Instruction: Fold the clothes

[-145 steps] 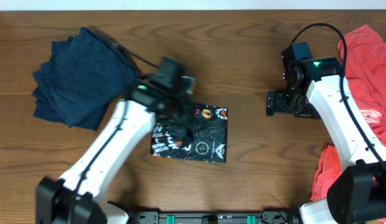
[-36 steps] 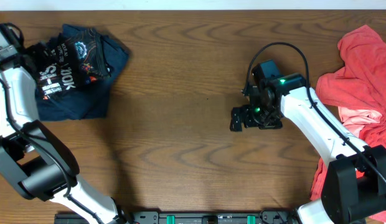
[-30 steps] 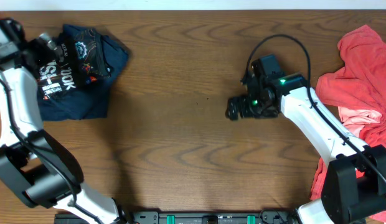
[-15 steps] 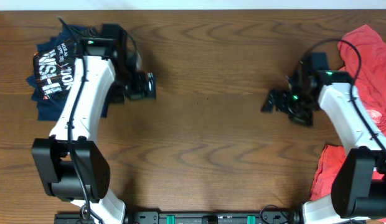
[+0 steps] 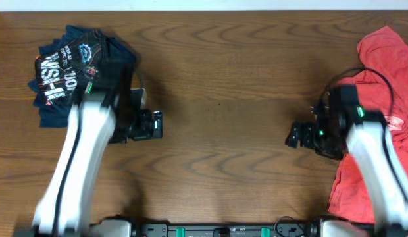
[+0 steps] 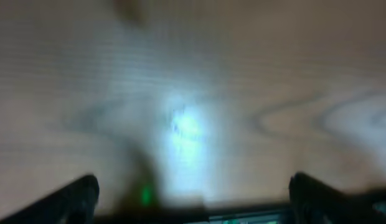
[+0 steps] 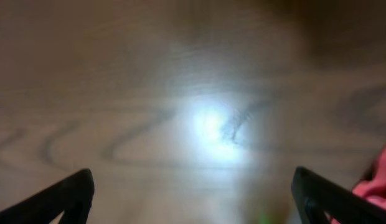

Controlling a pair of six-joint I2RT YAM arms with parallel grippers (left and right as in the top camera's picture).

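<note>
A stack of folded dark navy clothes (image 5: 69,76), the top one with a printed pattern, lies at the table's far left. A heap of unfolded red clothes (image 5: 382,72) sits at the right edge, and a sliver of it shows in the right wrist view (image 7: 383,174). My left gripper (image 5: 151,124) hovers open over bare wood, right of the navy stack. My right gripper (image 5: 297,135) stands open over bare wood, just left of the red heap. Both wrist views are blurred; each shows dark fingertips (image 6: 78,193) (image 7: 71,193) wide apart with nothing between them.
The wooden table (image 5: 217,79) spans the whole view. More red fabric (image 5: 352,191) hangs down at the lower right beside my right arm. A black rail (image 5: 217,230) runs along the front edge.
My left arm has left the navy stack and swung down and right over the table. My right arm has pulled back right and down toward the red heap. My left gripper has opened; my right gripper stays open.
</note>
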